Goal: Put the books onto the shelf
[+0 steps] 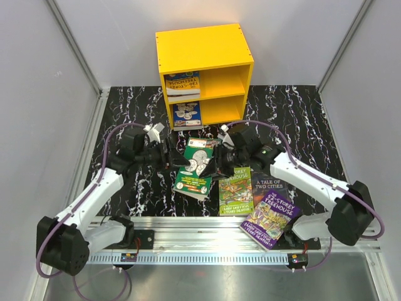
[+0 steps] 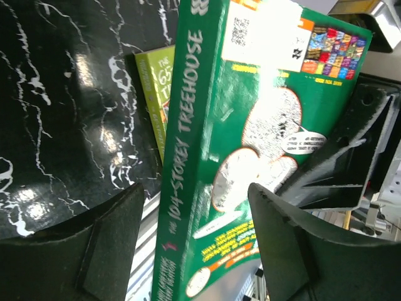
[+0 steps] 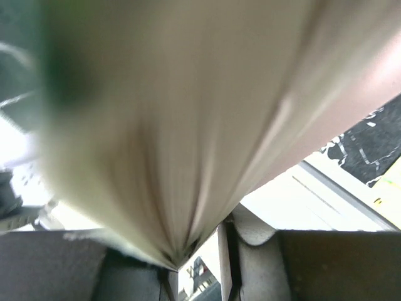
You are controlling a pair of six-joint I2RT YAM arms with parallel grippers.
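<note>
Left gripper (image 1: 166, 155): its dark fingers (image 2: 113, 244) are standing apart, straddling the spine of the green paperback "104-Storey Treehouse" (image 2: 207, 157). A narrow gap is showing on the spine side. Whether the other finger is touching the cover cannot be told.

Right gripper (image 1: 217, 160): its fingers (image 3: 313, 263) are clamping the page edge of the green paperback, the pages fanning out past the fingertips.

The green paperback is hanging tilted between both sets of fingers. The lime-green paperback (image 1: 236, 190), purple paperback (image 1: 270, 219) and dark paperback (image 1: 268, 184) are lying to the right of the right fingers. The yellow wooden shelf (image 1: 203, 47) is standing well beyond both fingertips.
</note>
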